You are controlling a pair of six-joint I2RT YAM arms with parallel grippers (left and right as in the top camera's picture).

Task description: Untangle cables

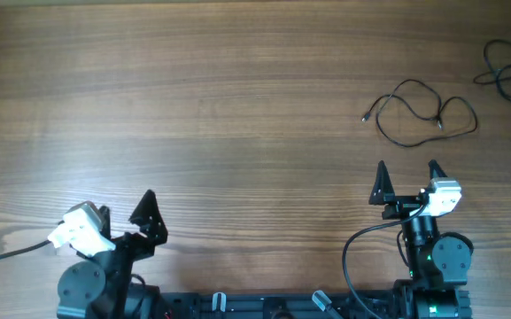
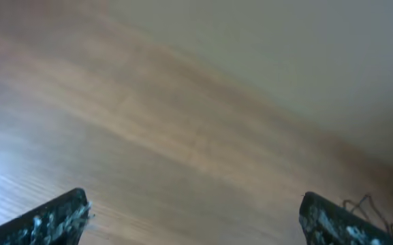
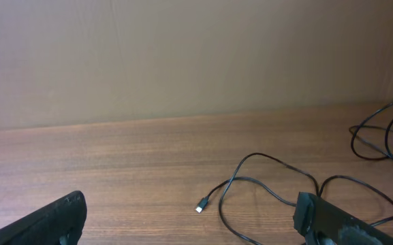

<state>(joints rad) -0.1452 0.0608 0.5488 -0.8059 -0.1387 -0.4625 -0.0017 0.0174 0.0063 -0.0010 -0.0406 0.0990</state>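
Nearest the overhead camera, the left gripper [image 1: 124, 213] and the right gripper [image 1: 407, 173] sit at the near edge of the wooden table [image 1: 237, 106], both spread wide and holding nothing. Just beyond the right gripper lies a looped black cable [image 1: 423, 111]; a second tangle [image 1: 507, 75] lies at the far right. In the left wrist view the open jaws frame blurred bare wood, with cable only faintly visible at far right. In the right wrist view the jaws frame the looped cable's small plug end [image 3: 201, 207]. The cords look light, thin and limp, so they are likely to drag and slide. A pinch on a straight run near a plug seems the best hold. No brand or writing is legible.
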